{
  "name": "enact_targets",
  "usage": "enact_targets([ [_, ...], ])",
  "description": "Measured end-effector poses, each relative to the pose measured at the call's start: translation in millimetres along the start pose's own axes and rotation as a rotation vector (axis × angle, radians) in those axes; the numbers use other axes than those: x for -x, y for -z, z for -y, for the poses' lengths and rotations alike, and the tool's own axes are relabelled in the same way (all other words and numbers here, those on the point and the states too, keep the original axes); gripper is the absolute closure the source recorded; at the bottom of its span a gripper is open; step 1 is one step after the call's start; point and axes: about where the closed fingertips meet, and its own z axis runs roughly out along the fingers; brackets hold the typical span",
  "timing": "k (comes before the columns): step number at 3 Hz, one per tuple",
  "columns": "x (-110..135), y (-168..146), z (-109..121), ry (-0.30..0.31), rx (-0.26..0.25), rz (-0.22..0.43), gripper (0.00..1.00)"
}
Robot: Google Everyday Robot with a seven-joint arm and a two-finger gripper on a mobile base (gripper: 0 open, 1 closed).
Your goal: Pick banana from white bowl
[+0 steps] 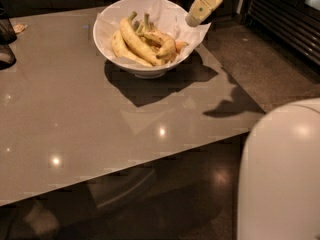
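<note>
Dim room: dark speckled floor (pixel 260 69), dark slatted panel (pixel 287 21) along the far right. The worktop (pixel 90 119) is glossy grey-beige, with light glints (pixel 161 131) toward its front edge and a hard shadow beside the bowl.

The white bowl (pixel 150 70) sits near the worktop's far right corner. It's lined with crinkled white paper (pixel 167 11) that flaps out over the rim toward the right edge.

Your target, the banana (pixel 166 45), is short, curved and speckled. It lies on the right side of the pile in the bowl, against the longer bananas (pixel 134 40), whose green stems point to the far edge. There's an orange-tinted piece (pixel 181 46) just right of it.

The tool (pixel 193 19) hangs above the bowl's far right rim, over the paper flap, angled down-left and apart from the fruit. You can't tell from this view whether it's wide or narrow.

Dark objects (pixel 7 44) sit at the far left edge, cropped. A white rounded robot body (pixel 282 174) fills the near right, off the worktop's front right corner.
</note>
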Motion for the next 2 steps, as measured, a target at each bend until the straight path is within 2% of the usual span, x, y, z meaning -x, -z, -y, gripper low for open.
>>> enact_targets([
  [2, 23, -24, 15, -0.04, 0.004, 0.006, 0.21],
])
